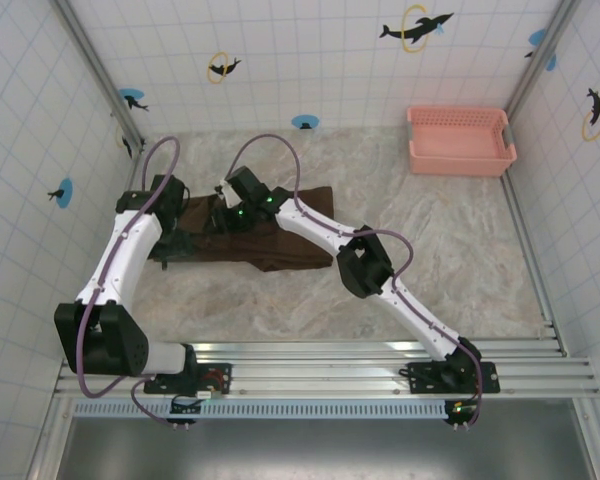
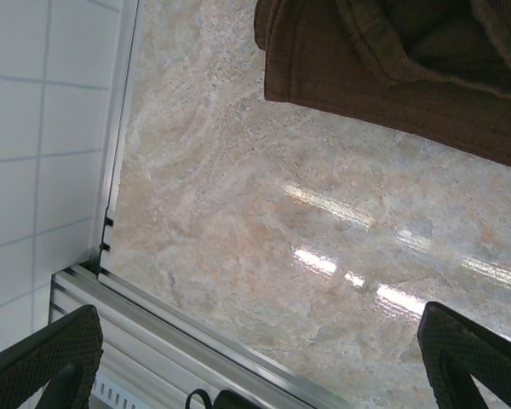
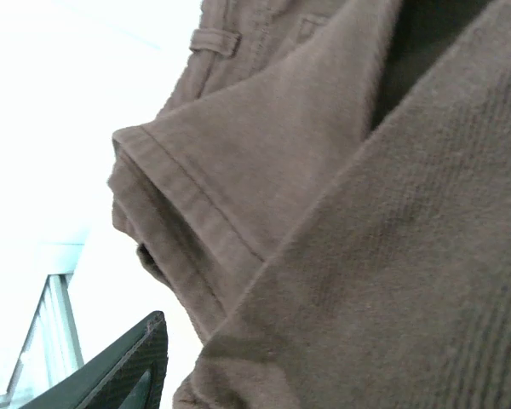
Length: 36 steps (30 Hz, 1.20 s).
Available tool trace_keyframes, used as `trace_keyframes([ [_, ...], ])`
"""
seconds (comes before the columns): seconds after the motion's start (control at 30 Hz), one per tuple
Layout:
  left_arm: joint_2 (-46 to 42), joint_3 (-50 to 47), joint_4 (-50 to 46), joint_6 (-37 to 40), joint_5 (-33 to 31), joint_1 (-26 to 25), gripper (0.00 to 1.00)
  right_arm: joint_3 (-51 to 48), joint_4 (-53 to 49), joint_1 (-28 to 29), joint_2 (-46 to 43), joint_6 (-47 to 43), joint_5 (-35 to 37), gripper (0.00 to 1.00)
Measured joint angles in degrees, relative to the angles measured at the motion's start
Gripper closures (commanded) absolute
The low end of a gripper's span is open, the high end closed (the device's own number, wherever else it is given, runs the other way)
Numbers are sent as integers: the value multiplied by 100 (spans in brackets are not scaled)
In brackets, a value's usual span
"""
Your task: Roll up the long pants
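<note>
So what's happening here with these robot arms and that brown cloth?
The robot is meant to roll up the brown pants lying crumpled on the table. The left gripper is open and holds nothing, with the pants' edge just ahead of it. The right gripper is right up against the fabric; whether it grips is unclear. No neat roll yet.

I saw brown pants [image 3: 366, 256] across most of the frame, a belt loop [image 3: 215, 40] upper left, one black finger pad [image 3: 128, 366] lower left.
</note>
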Motion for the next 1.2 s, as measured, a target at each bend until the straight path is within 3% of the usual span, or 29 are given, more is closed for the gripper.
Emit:
trace_keyframes([
  [0.23, 2, -57, -48, -2, -39, 0, 3, 11, 483, -7, 31, 470, -35, 36],
  [0.5, 0, -55, -328, -4, -105, 0, 3, 970, 2260, -11, 1088, 2009, 227, 33],
  [0.67, -79, -55, -485, -7, -125, 0, 3, 988, 3510, -35, 1558, 3029, 632, 22],
  [0.8, -173, -55, -542, -7, -125, 0, 3, 1001, 4164, -46, 1631, 3576, 916, 22],
  [1.2, -116, -2, -452, -9, -212, 0, 3, 828, 3617, -15, 1005, 3779, 205, 21],
])
